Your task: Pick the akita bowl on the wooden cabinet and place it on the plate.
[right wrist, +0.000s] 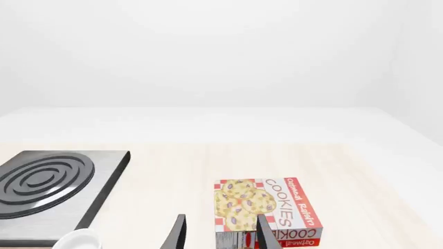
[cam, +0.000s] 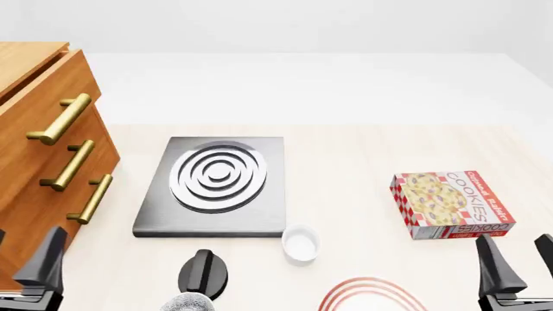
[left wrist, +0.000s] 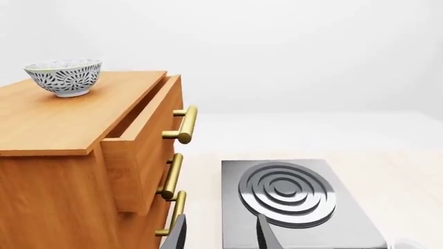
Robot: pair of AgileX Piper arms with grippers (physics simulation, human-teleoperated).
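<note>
Starting left wrist view: bowl [left wrist: 64, 77] sits on the far top of the cabinet [left wrist: 62, 119], untouched; left gripper [left wrist: 220, 233] fingers apart, empty, aimed over the stove [left wrist: 294, 199].

Front view: cabinet at 9 o'clock, bowl out of frame; plate [cam: 370, 295] at 6 o'clock, partly cut off, small white dish [cam: 301, 243] just beyond it. Cookie box [cam: 451, 204] at 3 o'clock. Right gripper [cam: 519, 272] low at 5 o'clock.

Right wrist view: right fingers apart, empty, near the box.

Judgement: approach not begun. Raise the left arm above the cabinet top, descend over the bowl rim, avoid the top drawer, slightly open.
</note>
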